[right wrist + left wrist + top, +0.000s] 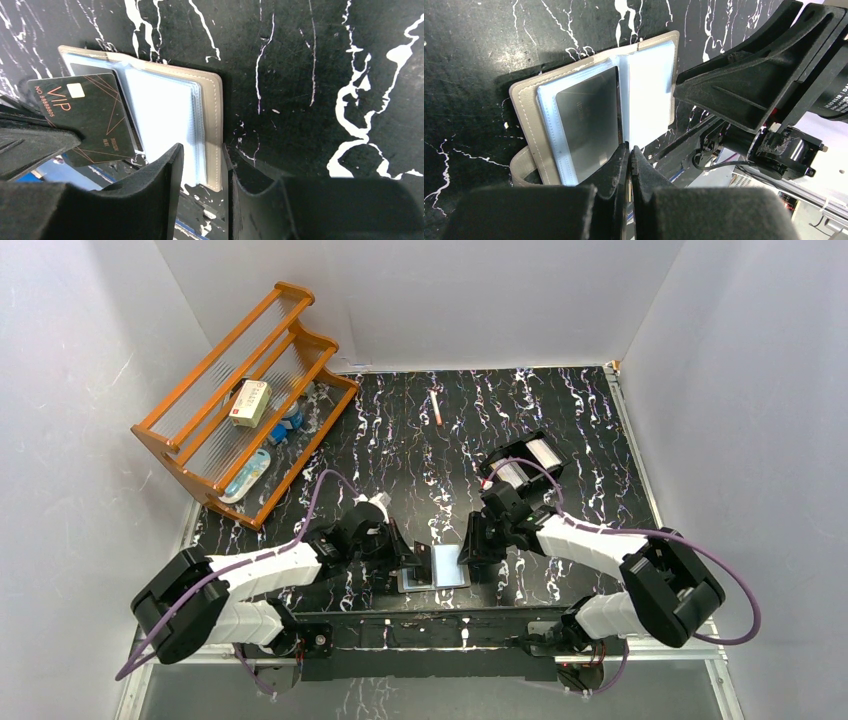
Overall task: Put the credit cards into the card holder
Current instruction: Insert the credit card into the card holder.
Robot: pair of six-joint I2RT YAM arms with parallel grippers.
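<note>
The card holder (pixel 452 571) lies open near the front edge, grey-brown cover (pixel 524 95) outside, pale-blue pockets inside. A grey credit card (pixel 586 120) sits in its left pocket. My left gripper (pixel 629 149) is shut on a black credit card marked VIP (pixel 90 115), held on edge over the holder's left half (pixel 423 562). My right gripper (pixel 202 150) stands part open astride the holder's right edge (pixel 214 110), with one finger over the pocket pages and the other just outside the cover. In the top view it is beside the holder (pixel 468 558).
A black shallow tray (pixel 500 455) with pale cards (pixel 540 452) lies behind the right arm. An orange wooden rack (pixel 170 425) at the back left holds a cream box (pixel 250 402). A thin orange stick (pixel 436 407) lies at the back. White walls close in three sides.
</note>
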